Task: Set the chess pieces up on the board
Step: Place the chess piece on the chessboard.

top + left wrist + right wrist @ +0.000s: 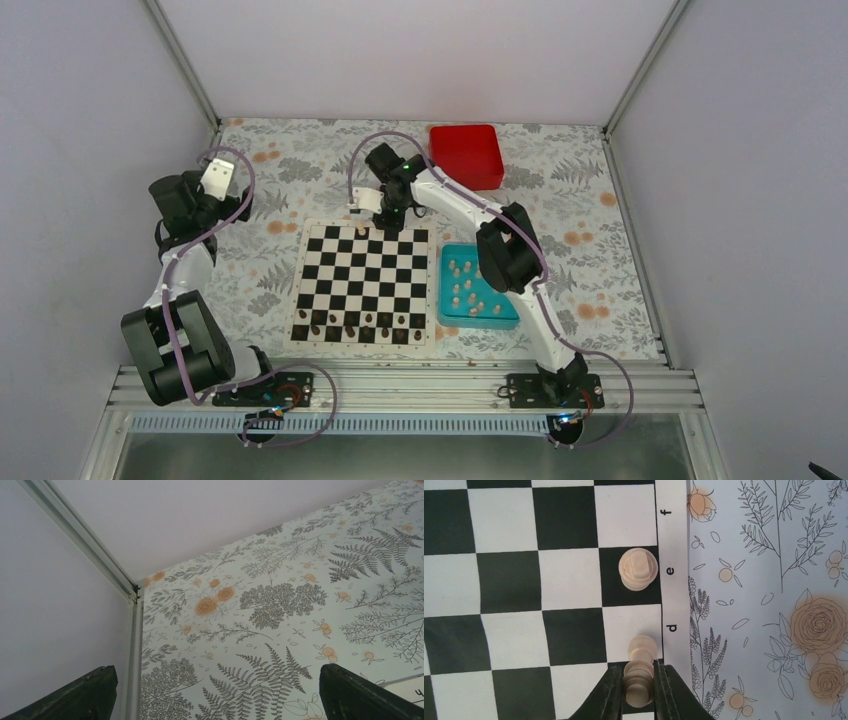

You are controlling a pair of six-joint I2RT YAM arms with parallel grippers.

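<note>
Here's the table, dressed in a pale cloth printed with grey ferns and orange flowers. Behind the table rises a plain back wall. To the table's left stands a blank left wall, to its right a matching right wall, all white with a lilac tinge. At the table's far left corner there's a slim metal post, and at the far right corner its twin post. Along the table's near edge runs a ribbed metal rail, with a grey trough just below. Light lies soft and even across the table.
</note>
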